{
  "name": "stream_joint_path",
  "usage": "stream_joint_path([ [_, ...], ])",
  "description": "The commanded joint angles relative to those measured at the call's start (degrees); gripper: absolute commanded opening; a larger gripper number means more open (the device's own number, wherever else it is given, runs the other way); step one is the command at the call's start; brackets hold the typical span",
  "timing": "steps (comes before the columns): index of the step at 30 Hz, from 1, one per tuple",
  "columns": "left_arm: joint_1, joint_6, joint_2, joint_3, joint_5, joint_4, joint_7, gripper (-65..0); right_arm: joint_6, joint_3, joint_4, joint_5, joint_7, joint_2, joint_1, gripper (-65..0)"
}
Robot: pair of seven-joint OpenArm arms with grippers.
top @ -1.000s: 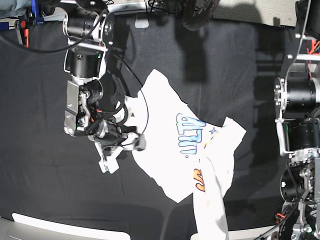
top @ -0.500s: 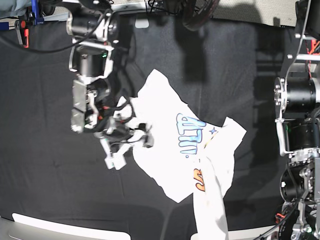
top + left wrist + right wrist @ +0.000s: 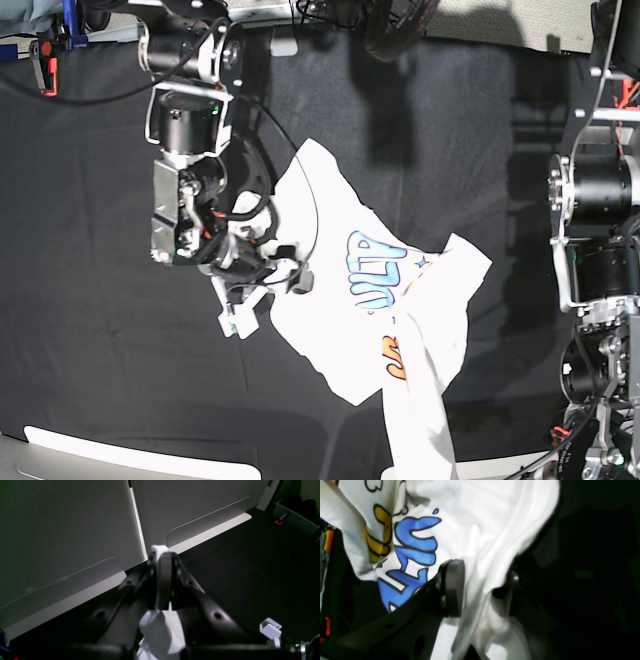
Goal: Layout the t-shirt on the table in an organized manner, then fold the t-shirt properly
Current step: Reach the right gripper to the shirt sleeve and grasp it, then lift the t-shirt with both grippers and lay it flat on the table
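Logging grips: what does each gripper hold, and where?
Left gripper pinches a t-shirt edge. Right gripper straddles its plain side fold; grip unclear.

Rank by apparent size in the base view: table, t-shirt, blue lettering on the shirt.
1. table, fills most of the frame.
2. t-shirt, crumpled, one end running off the bottom edge.
3. blue lettering, a small patch on the shirt.

Base view overhead, both wrist views close, sharing the t-shirt [image 3: 370,300]
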Motion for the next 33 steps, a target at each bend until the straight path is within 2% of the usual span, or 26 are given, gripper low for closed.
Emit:
stream_joint_path([
  [1,-2.34,-0.20,-0.31,-0.31,-0.50,0.85,-1.79,-65.0,0.28,-0.11,1.22,0.79,1.11,0.72,1.77,-43.2],
  [4,-2.34,-0.20,-0.31,-0.31,-0.50,0.85,-1.79,-65.0,0.24,-0.11,1.22,0.83,1.60,0.81,1.77,-43.7],
  [5,-2.34,-0.20,-0.31,-0.31,-0.50,0.85,-1.79,-65.0,0.26,-0.11,1.22,0.83,1.55,0.81,1.77,-48.9],
  [6,-2.34,-0.20,-0.31,-0.31,-0.50,0.85,-1.79,-65.0,0.68,-0.11,1.22,0.76,1.57,0.63,1.77,-60.5],
  [7,-2.34,-0.20,-0.31,-0.31,-0.50,0.85,-1.79,-65.0,1.79,-0.11,1.22,0.79,1.60,0.59,1.77,-65.0],
  [9,-2.34,-0.20,-0.31,-0.31,-0.50,0.85,-1.79,-65.0,3.48,-0.11,1.36,0.79,1.66,0.61,1.90,-65.0],
  [14,-2.34,-0.22,-0.31,-0.31,-0.46,0.85,-1.77,-65.0,3.45,-0.11,5.38,0.35,-1.75,0.83,1.77,-65.0],
  [20,-2.34,-0.22,-3.08,-0.31,0.20,0.85,-1.81,-65.0,4.43,-0.11,20.90,0.35,-8.94,2.49,1.73,-65.0],
  [25,-2.36,-0.17,-8.22,-0.31,-0.11,0.85,-1.73,-65.0,4.26,-0.11,36.61,3.15,-15.17,6.93,1.18,-65.0],
  [28,-2.34,-0.17,-11.02,-0.31,-2.86,0.85,-0.68,-65.0,4.04,0.00,44.74,5.33,-18.38,10.10,0.35,-65.0],
  [30,-2.36,-0.20,-12.26,-0.31,-5.40,0.85,0.13,-65.0,4.04,0.83,48.76,5.35,-18.40,11.56,-1.09,-65.0],
  [33,-2.34,-0.22,-12.63,-0.31,-5.42,0.85,1.05,-65.0,4.02,4.09,52.24,6.10,-17.81,13.31,-3.21,-65.0],
])
